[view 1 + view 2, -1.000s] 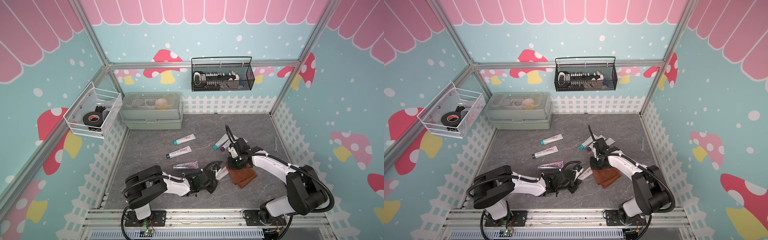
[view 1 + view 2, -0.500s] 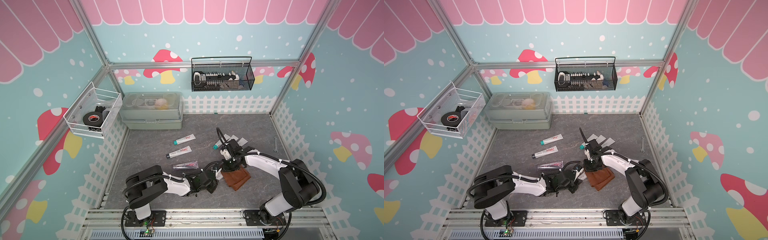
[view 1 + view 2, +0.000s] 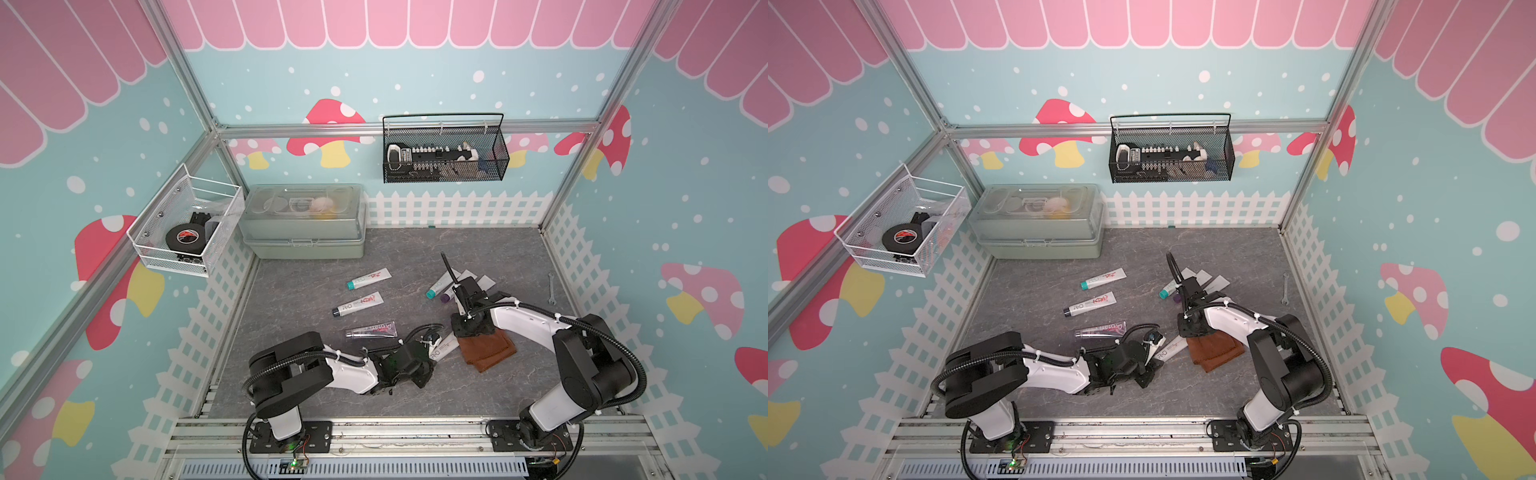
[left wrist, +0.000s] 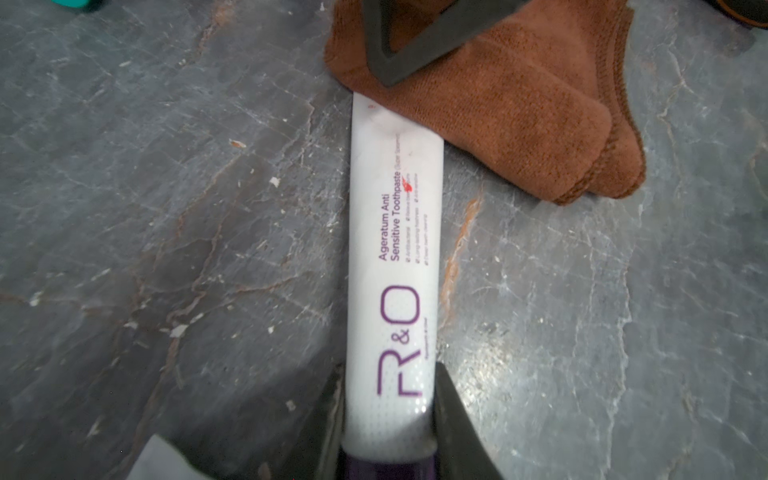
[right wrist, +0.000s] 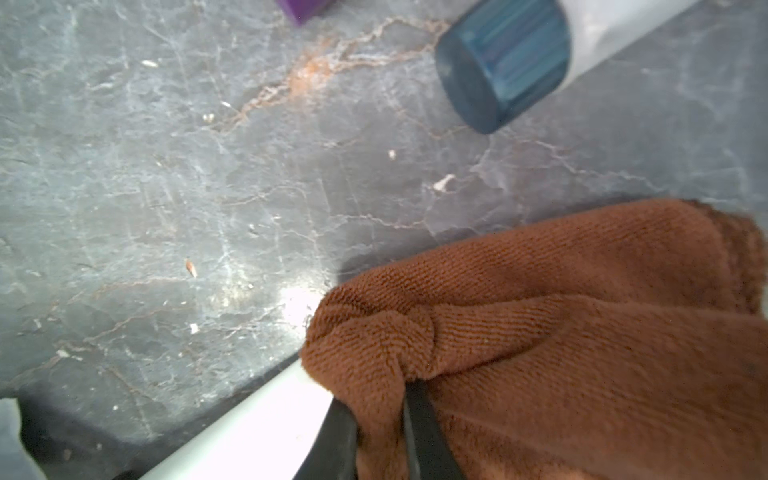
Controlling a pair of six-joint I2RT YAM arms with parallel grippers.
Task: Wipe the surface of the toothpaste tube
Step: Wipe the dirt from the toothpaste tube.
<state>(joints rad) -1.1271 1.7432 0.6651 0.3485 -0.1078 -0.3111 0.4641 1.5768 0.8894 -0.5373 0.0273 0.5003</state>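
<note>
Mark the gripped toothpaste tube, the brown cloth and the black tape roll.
toothpaste tube (image 4: pixel 392 232): left wrist view, mid-body at the print.
brown cloth (image 5: pixel 582 332): right wrist view, folded upper surface.
black tape roll (image 3: pixel 185 238): in a top view, top face.

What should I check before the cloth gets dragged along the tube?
1. Hold on the tube: ok, the left gripper is shut on it at the purple-cap end.
2. Hold on the cloth: ok, the right gripper is shut on a fold of it.
3. Cloth touching the tube: ok, it covers only the end far from the cap.
4. Tube flat on the table: ok.
5. Printed face between cloth and left gripper free of obstacles: ok.
6. Whether the red specks near the cloth are dirt or print: cannot tell.
</note>
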